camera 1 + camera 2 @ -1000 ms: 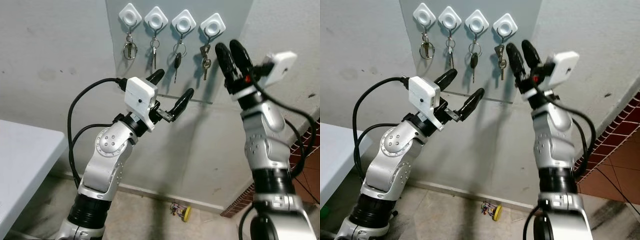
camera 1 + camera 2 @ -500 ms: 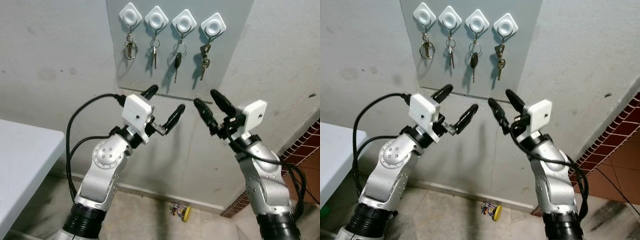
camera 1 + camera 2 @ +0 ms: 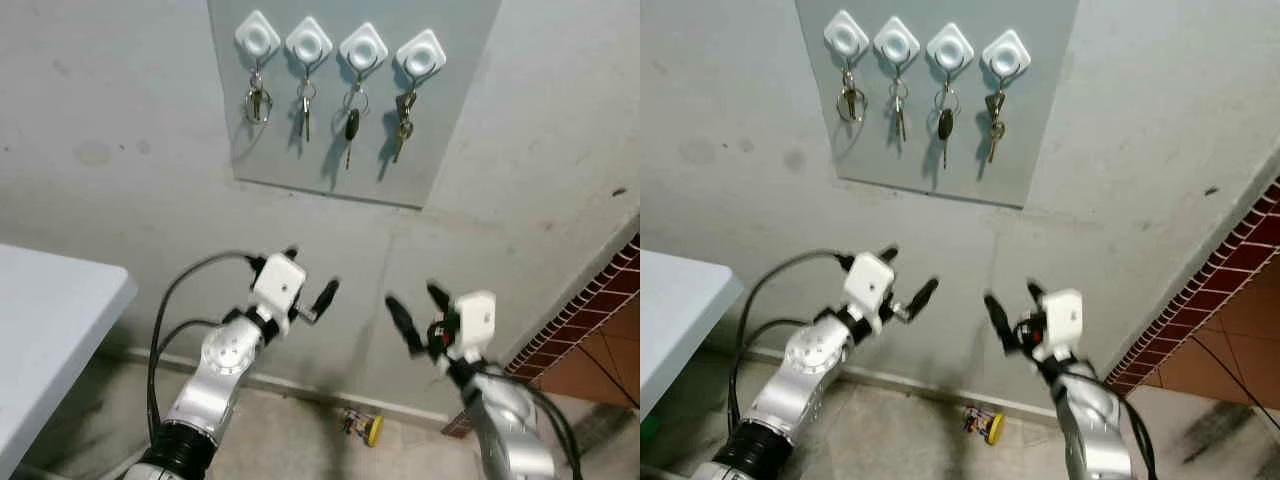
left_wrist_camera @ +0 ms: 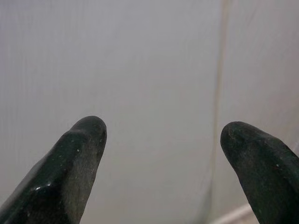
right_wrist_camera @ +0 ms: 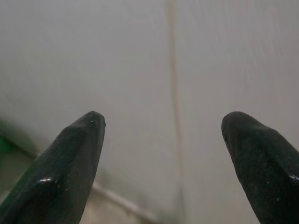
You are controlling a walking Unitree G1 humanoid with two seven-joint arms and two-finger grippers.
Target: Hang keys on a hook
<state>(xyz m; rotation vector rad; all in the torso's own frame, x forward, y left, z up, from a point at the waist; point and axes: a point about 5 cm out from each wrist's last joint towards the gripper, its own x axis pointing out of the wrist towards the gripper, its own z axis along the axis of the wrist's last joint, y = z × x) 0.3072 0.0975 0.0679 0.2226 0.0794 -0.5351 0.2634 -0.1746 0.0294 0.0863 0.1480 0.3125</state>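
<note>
High on grey wall panel (image 3: 440,120), four white hooks (image 3: 338,46) mounted in row, each loaded with keys (image 3: 350,126); rightmost bunch (image 3: 402,118) hung on fourth hook; left hand (image 3: 308,275) held low, well below panel, fingers spread apart, nothing gripped; right hand (image 3: 420,308) held low beside it, fingers likewise apart and empty; white tabletop (image 3: 50,330) seen at left edge; small yellow object (image 3: 362,426) lying on floor by wall base
</note>
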